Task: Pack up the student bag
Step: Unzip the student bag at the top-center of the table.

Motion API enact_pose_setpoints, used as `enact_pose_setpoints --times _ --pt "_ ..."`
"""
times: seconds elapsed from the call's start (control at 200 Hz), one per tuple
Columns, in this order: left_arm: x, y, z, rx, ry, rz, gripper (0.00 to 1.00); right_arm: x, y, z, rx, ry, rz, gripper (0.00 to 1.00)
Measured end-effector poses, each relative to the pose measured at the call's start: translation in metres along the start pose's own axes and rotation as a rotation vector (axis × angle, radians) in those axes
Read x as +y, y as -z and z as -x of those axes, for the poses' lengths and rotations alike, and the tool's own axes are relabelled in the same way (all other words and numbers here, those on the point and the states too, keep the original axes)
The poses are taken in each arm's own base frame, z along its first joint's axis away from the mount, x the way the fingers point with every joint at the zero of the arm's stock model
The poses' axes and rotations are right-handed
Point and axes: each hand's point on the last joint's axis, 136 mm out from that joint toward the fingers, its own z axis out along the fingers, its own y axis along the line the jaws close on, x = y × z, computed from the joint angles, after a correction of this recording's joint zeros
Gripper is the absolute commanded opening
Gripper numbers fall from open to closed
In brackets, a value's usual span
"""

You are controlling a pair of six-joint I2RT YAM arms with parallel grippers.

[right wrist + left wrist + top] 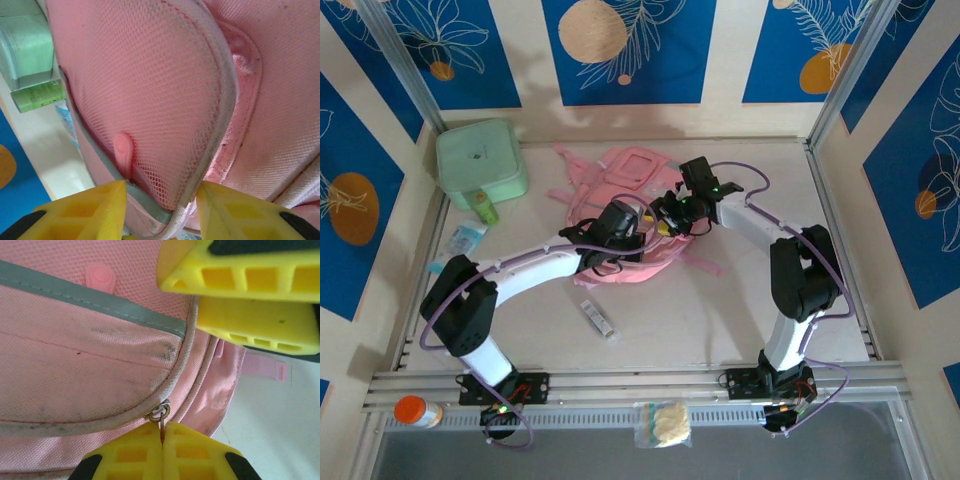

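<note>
Student bag on pale table; blue-patterned wall panels around.

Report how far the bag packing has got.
Nothing visibly packed. In hand: the left claw is shut on a metal zipper pull of the pink fabric backpack; the right claw is part open around its mesh pocket rim. Left: mint-green square case, small white tube lie outside.

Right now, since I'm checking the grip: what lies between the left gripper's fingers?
The metal zipper pull of the student bag, pinched in the shut left gripper; the left wrist view shows it.
</note>
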Motion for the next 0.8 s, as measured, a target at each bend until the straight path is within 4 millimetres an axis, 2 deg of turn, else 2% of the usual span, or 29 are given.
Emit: enact_pose_setpoints --times 0.165,0.29,0.37,0.42,0.59,0.695,0.8 --pt "-0.002 -0.001 0.003 0.001 0.001 0.0 0.0 -0.002 -0.006 -0.005 -0.019 -0.002 -0.032 0.42" --pt "-0.002 -0.001 0.003 0.008 0.0 0.005 0.0 -0.004 -0.007 -0.004 -0.037 -0.025 -0.045 0.24" --pt "-0.002 -0.001 0.003 0.009 0.0 0.005 0.0 -0.006 -0.007 -0.003 -0.042 -0.039 -0.054 0.07" --pt "-0.001 -0.001 0.002 0.015 -0.003 0.008 0.0 -0.007 -0.007 -0.003 -0.043 -0.031 -0.057 0.0" --pt "0.006 0.001 -0.003 0.036 -0.076 0.033 0.0 -0.011 -0.001 0.001 -0.038 0.008 -0.062 0.0" --pt "0.021 0.011 -0.001 0.032 -0.133 0.077 0.0 -0.016 0.01 0.006 -0.014 0.043 -0.051 0.0" --pt "0.044 0.024 0.007 0.011 -0.15 0.097 0.0 -0.027 0.03 0.015 -0.002 0.06 -0.042 0.0"
